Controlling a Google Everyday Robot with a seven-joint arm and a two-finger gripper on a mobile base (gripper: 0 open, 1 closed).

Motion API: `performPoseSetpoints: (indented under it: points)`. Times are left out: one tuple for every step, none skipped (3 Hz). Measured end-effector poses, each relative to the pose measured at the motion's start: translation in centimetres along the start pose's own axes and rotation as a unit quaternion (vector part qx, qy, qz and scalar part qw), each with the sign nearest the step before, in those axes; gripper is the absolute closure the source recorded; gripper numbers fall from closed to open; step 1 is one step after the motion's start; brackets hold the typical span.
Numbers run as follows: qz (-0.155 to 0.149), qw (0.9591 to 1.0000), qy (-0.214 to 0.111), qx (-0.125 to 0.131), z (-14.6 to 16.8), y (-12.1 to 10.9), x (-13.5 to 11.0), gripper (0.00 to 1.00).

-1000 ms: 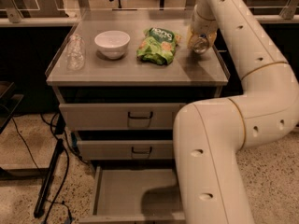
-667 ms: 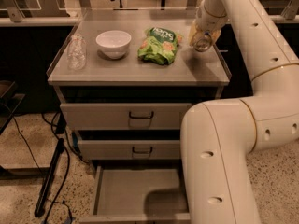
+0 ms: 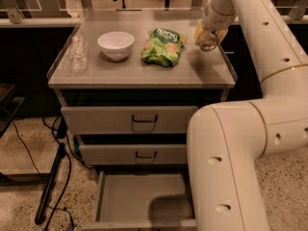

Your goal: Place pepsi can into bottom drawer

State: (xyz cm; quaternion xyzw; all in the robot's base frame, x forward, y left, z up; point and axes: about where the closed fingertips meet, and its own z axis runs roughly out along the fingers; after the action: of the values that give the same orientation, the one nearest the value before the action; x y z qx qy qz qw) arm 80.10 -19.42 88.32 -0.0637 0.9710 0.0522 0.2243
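My gripper hangs just above the right rear part of the cabinet top, to the right of the green chip bag. It is shut on the pepsi can; only the can's round silver end shows, tilted toward the camera, and the fingers hide its blue side. The bottom drawer stands pulled open at the foot of the cabinet. Its flat grey inside holds nothing, and my arm covers its right end.
A green chip bag, a white bowl and a clear plastic bottle stand on the cabinet top. The two upper drawers are closed. My large white arm fills the right foreground. Black cables lie on the floor at left.
The gripper has lifted a little off the cabinet top with the can in it, and the can's silver end now faces the camera. The arm's elbow has shifted right.
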Motion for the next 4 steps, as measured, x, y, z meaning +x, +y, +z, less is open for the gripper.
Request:
performPoseSetpoints:
  points:
    - [0.014, 0.9998, -0.013, 0.0, -5.5, -2.5, 1.4, 1.0]
    - [0.014, 0.9998, -0.013, 0.0, -5.5, -2.5, 1.4, 1.0]
    - [0.005, 0.9999, -0.016, 0.001, -6.2, -2.3, 1.3, 1.0]
    - [0.012, 0.9999, -0.009, 0.008, -8.6, -3.0, 2.8, 1.0]
